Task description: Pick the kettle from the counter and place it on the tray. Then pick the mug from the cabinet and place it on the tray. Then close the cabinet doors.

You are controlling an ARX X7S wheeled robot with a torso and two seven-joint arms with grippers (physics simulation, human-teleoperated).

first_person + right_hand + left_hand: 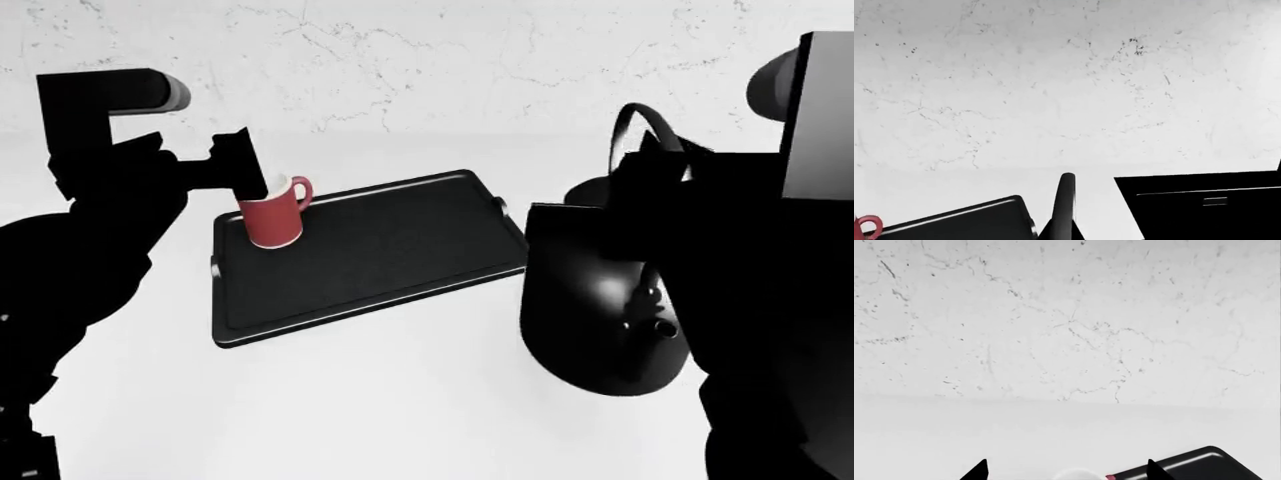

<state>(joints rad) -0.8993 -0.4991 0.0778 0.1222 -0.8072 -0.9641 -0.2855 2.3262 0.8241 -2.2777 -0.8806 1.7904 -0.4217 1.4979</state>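
The red mug [274, 217] stands upright on the far left corner of the black tray [387, 240]. My left gripper [247, 172] is open just above the mug's rim. In the left wrist view its fingertips [979, 471] stand wide apart, with the mug's white rim [1077, 474] small between them and a tray corner [1201, 465] beside it. My right gripper [1065, 229] is shut on the wire handle [1066, 197] of the dark kettle [601, 320]. The kettle hangs above the white counter [400, 400], just right of the tray.
A marbled white wall [467, 60] runs behind the counter. The right wrist view shows the tray's corner [967, 220], the mug's handle [867, 227] and a large black rectangular shape [1201, 210], apparently the sink. The cabinet is out of view.
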